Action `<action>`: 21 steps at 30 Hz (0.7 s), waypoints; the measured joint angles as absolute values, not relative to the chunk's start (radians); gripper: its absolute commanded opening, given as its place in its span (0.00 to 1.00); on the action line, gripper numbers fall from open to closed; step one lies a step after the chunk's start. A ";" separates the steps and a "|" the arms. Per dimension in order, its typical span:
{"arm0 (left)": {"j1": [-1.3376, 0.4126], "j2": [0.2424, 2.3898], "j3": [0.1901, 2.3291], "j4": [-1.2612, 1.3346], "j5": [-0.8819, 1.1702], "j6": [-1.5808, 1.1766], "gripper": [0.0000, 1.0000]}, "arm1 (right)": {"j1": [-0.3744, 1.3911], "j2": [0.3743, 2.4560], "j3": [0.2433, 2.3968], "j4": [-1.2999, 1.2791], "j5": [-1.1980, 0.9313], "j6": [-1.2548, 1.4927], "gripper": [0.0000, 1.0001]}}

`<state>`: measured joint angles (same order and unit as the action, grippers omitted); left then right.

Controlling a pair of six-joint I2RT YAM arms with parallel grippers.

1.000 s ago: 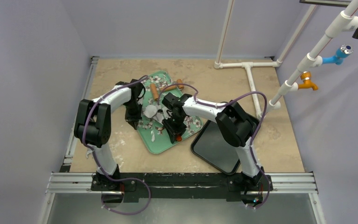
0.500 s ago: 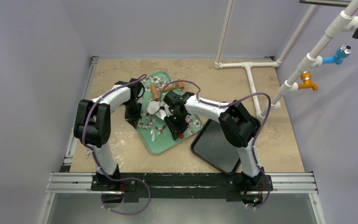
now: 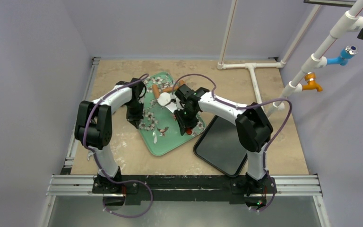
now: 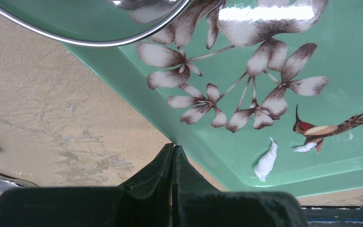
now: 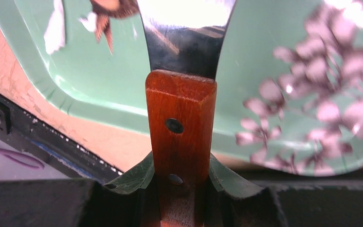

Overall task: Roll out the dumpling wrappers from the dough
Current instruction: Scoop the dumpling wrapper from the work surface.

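- Left gripper (image 4: pixel 172 150) is clenched tight with nothing between the fingers. It sits over the left rim of the green floral tray (image 4: pixel 350 71), where tray meets table.
- Right gripper (image 5: pixel 181 172) is clamped on the wooden handle of a scraper (image 5: pixel 181 118), whose metal blade points out over the green tray.
- From the top, a flat white dough round (image 3: pixel 164 99) lies on the end of the scraper blade, over the tray, just beside the right arm's wrist.
- A small white dough scrap (image 4: pixel 266 161) is near the tray's front edge, next to the hummingbird print.
- A shiny metal ring (image 4: pixel 90 42) shows at the top of the left wrist view.
- A black tray (image 3: pixel 220 146) sits right of the green one.
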<state>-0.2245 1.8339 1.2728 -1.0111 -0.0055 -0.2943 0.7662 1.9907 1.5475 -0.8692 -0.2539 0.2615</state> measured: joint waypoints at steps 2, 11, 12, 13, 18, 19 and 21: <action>-0.224 1.834 1.274 -1.011 -0.012 -0.294 0.00 | 0.748 1.930 1.499 -0.875 -0.241 0.294 0.00; -0.216 1.799 1.280 -1.010 -0.018 -0.294 0.00 | 0.695 1.577 1.187 -0.916 -0.175 0.473 0.00; -0.215 1.799 1.283 -1.010 -0.018 -0.294 0.00 | 0.692 1.542 1.148 -0.920 -0.174 0.495 0.00; -0.214 1.799 1.286 -1.010 -0.017 -0.293 0.00 | 0.688 1.506 1.110 -0.923 -0.175 0.519 0.00; -0.212 1.798 1.292 -1.010 -0.006 -0.284 0.00 | 0.647 1.349 0.963 -0.939 -0.172 0.643 0.00; -0.210 1.798 1.292 -1.010 -0.002 -0.278 0.00 | 0.636 1.322 0.946 -0.950 -0.167 0.667 0.00; -0.206 1.796 1.292 -1.010 0.005 -0.269 0.00 | 0.621 1.282 0.923 -0.966 -0.159 0.709 0.00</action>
